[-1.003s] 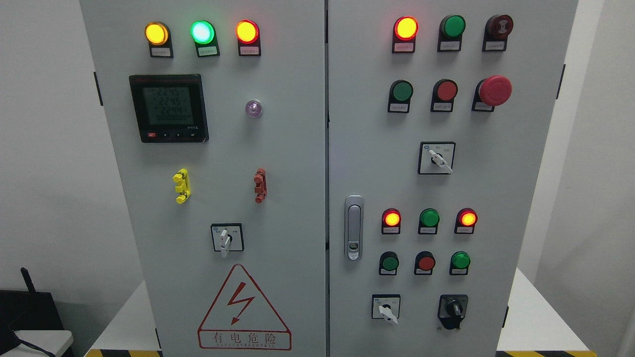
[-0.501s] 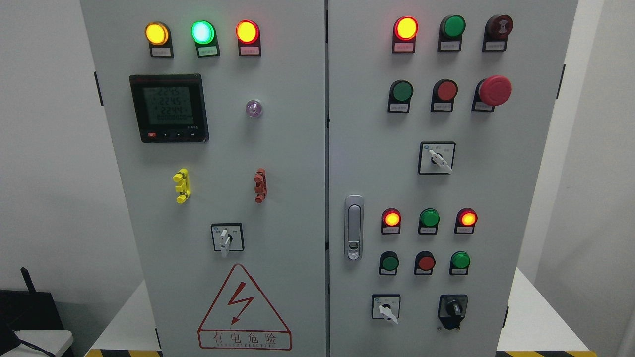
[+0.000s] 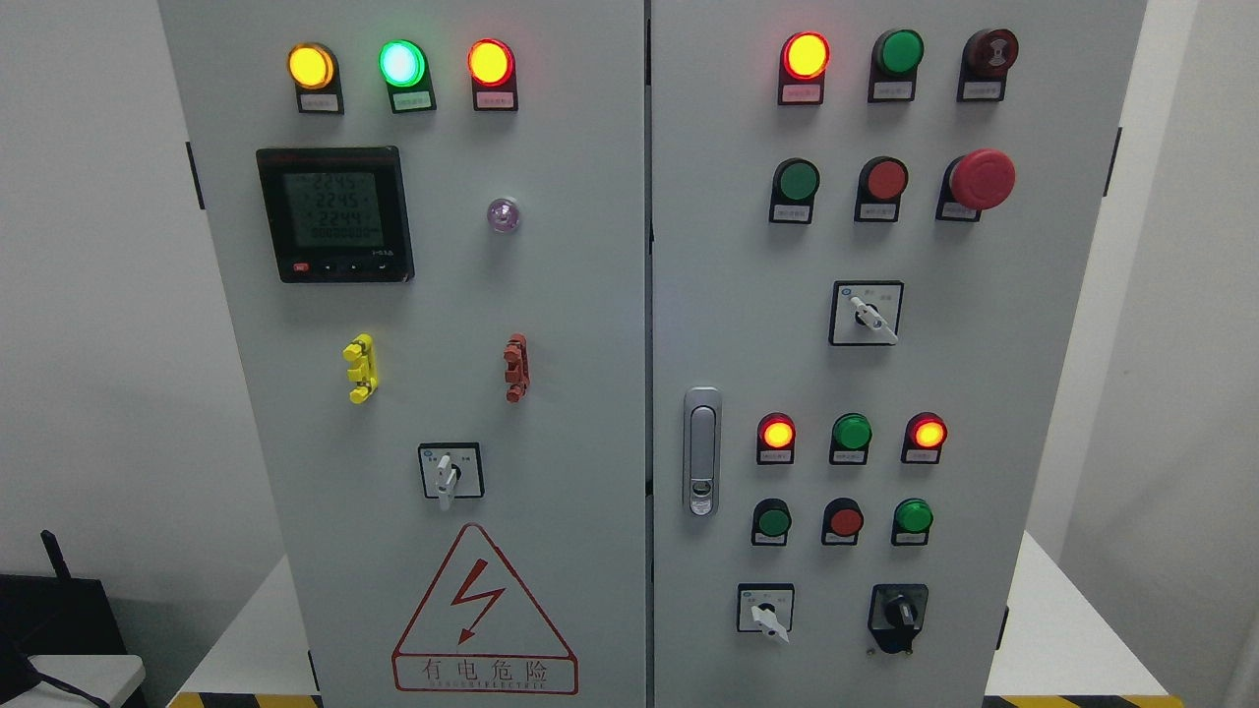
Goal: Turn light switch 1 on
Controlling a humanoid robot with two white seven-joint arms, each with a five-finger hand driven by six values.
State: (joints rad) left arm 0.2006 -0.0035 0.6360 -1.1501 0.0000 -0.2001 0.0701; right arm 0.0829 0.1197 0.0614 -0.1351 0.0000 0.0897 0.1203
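Light switch 1 could not be told apart by its label in the head view: the tags under the controls were too small to read. The grey cabinet [image 3: 551, 324] stood square to the camera on a white tabletop [image 3: 1062, 639], both doors shut, and carried several candidates. On the left door a white rotary switch [image 3: 448, 474] sat above the red warning triangle [image 3: 482, 615], with a meter [image 3: 334, 214] and three lit lamps [image 3: 401, 63] higher up. On the right door a second rotary switch [image 3: 865, 313] sat mid-panel, a third [image 3: 765, 610] low down beside a black knob [image 3: 897, 615], and rows of green and red push buttons [image 3: 844, 521] between them. A red mushroom stop button [image 3: 979, 179] stood near the top right, a silver door latch [image 3: 701, 450] at the centre seam.

Neither robot hand appeared anywhere in the picture, so whether the fingers were apart or together could not be told. By that evidence the task stood at its opening step, with nothing on the panel touched. The next move would call for picking out the right control, bringing an arm up to it, and avoiding the stop button.
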